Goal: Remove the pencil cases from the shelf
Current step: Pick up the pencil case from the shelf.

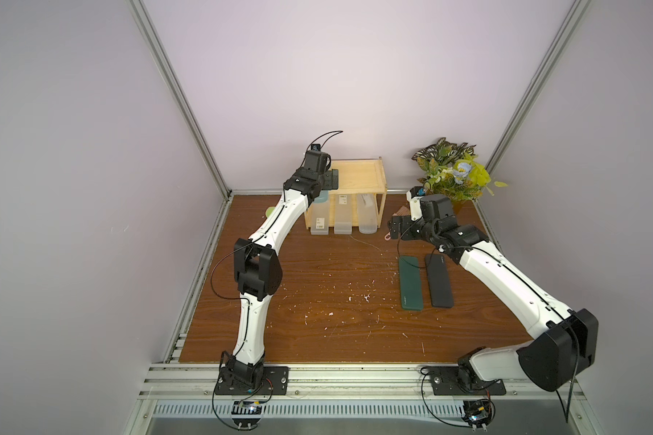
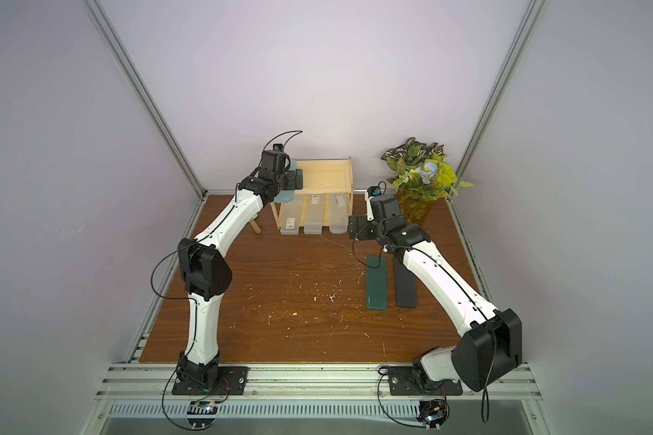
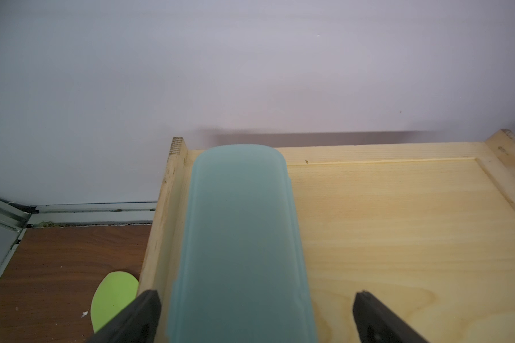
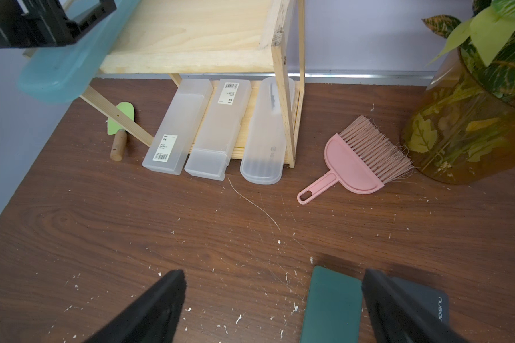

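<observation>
You are two cases down with four to go, as far as the views show. The dark green case and the black case lie flat on the surface, side by side and well apart from the shelf, so count those as done.

The teal case lies on the shelf's top tier along its left edge, with its near end overhanging the front. Your left pincer straddles that near end with the jaws spread wide. One finger is just beside the case's side and the other is well apart from it. Nothing is gripped. This looks like the case in hand, and it needs a close and a lift before it counts.

On the lower tier, three frosted cases sit in a row, their front ends sticking out past the shelf onto the surface. None of them is out yet.

Your right pincer hangs over the surface near the far ends of the green and black cases, jaws wide and empty. It faces the frosted row, so it seems well placed to take the nearest one.

Leave the pink brush and the green spatula where they lie.
</observation>
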`<state>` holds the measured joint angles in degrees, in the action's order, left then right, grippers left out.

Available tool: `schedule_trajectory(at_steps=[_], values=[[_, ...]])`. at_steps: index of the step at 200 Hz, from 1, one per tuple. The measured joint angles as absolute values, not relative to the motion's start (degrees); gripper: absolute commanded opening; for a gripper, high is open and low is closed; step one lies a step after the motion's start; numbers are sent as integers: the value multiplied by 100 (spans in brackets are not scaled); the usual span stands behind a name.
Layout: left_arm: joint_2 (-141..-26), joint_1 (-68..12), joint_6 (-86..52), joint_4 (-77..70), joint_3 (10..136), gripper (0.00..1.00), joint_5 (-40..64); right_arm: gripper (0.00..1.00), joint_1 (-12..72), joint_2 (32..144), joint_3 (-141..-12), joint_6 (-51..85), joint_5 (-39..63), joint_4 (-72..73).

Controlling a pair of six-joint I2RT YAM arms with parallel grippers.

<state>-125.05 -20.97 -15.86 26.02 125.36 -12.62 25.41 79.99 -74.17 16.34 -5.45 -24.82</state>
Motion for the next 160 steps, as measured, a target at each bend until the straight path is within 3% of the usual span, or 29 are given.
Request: schedule_trajectory(at_steps=[77,126,160], values=[[-12619,-2097,-1651,2602,12543,98,-1275,99,2464,7999,-7417,1623,-416,-2482],[-12619,-2097,-1741,2652,12543,79,-1278,99,2421,7999,-7417,1623,-368,-2482],[-12619,-2097,-1758,2655,12543,71,-1291,99,2373,7999,-7417,1623,-283,-2482]])
